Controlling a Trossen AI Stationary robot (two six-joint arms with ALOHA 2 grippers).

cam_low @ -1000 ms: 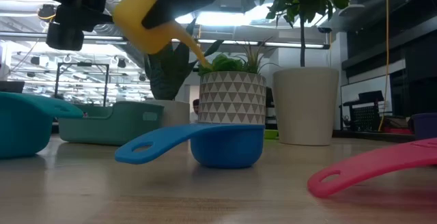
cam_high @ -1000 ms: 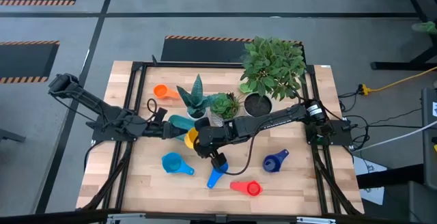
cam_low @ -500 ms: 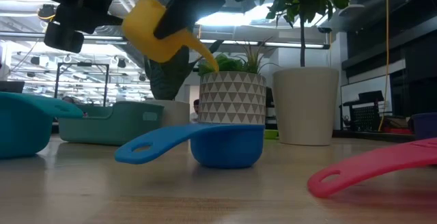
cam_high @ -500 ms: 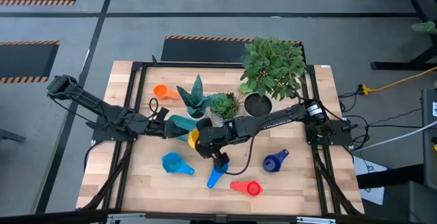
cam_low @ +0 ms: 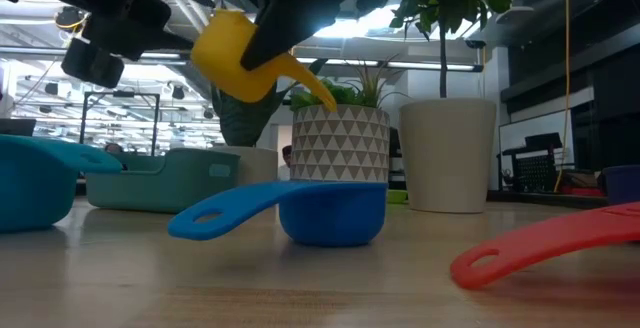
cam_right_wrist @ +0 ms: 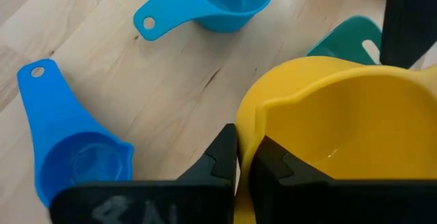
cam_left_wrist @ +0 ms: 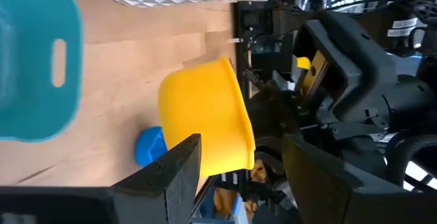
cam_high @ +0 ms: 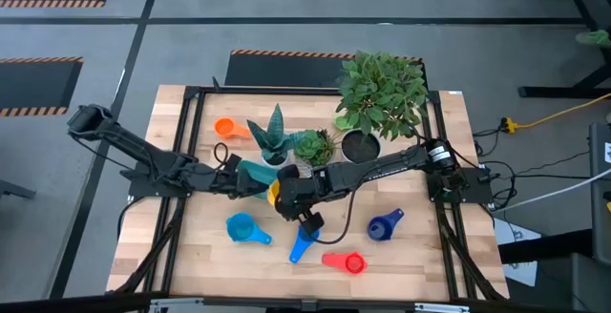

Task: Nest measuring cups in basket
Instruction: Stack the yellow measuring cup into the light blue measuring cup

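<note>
Yellow measuring cup point(cam_low: 238, 56) held in the air by the right gripper point(cam_high: 277, 195), beside the basket point(cam_high: 254, 174).

High view: the right gripper sits mid-table, just beside the teal basket; the left gripper point(cam_high: 232, 172) is at the basket's other side. Low view: the cup hangs tilted above the table, the blue cup point(cam_low: 330, 211) resting below. Left wrist view: the left fingers point(cam_left_wrist: 175, 171) are spread, holding nothing. Right wrist view: the right fingers point(cam_right_wrist: 217, 157) pinch the yellow cup's rim.

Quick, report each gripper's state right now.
Left gripper: open, empty, close beside the yellow measuring cup.
Right gripper: shut on the yellow measuring cup's rim, holding it above the table.
</note>
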